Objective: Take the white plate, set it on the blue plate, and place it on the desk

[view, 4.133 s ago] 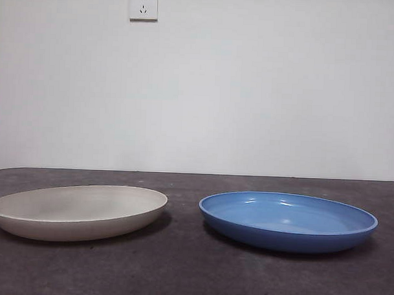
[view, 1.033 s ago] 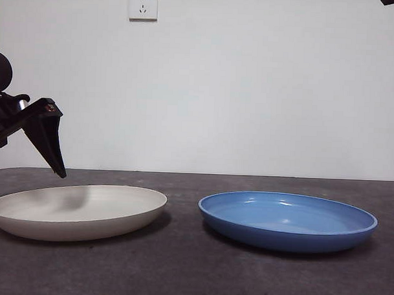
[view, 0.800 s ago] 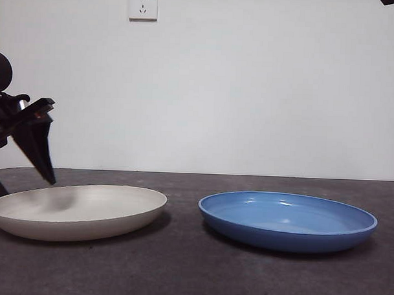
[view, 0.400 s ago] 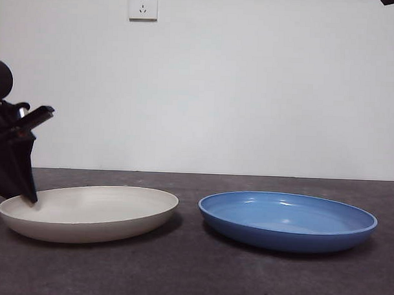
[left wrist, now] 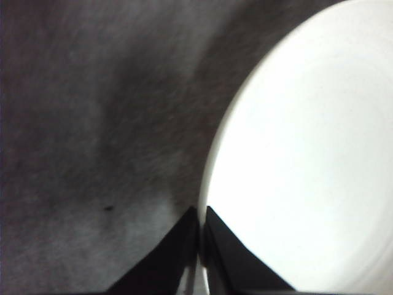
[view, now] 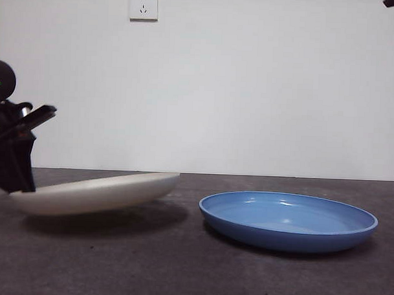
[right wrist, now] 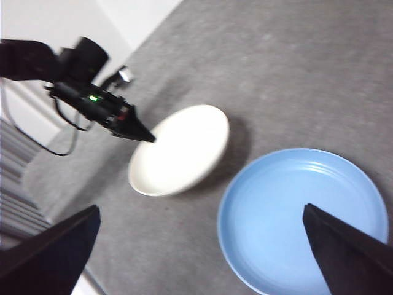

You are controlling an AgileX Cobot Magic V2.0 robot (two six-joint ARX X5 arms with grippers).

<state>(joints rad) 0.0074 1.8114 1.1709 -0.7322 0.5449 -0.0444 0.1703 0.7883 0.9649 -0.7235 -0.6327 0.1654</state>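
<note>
At the left, the left end effector (view: pixel 20 180) is clamped on the near rim of the white plate (view: pixel 98 192), its two jaws pressed together with only the thin edge between them, as the left wrist view shows (left wrist: pixel 199 236). The plate is tilted, lifted clear of the counter (view: pixel 193 270) with a shadow beneath it, its far edge higher than the held one. To the right sits the blue plate (view: pixel 288 220), flat on the counter and apart from the white one.

The grip is the weak point: a wide plate held by one narrow spot on its rim can pivot or slide out of the jaws, since most of its weight hangs far from the pinch. A quick sideways swing toward the blue plate would likely make that worse. If the plate travels too low, its free edge could strike the blue rim and shove it or knock the white plate loose.

The right end effector (right wrist: pixel 202 258) waits high above, jaws wide apart, holding nothing.
</note>
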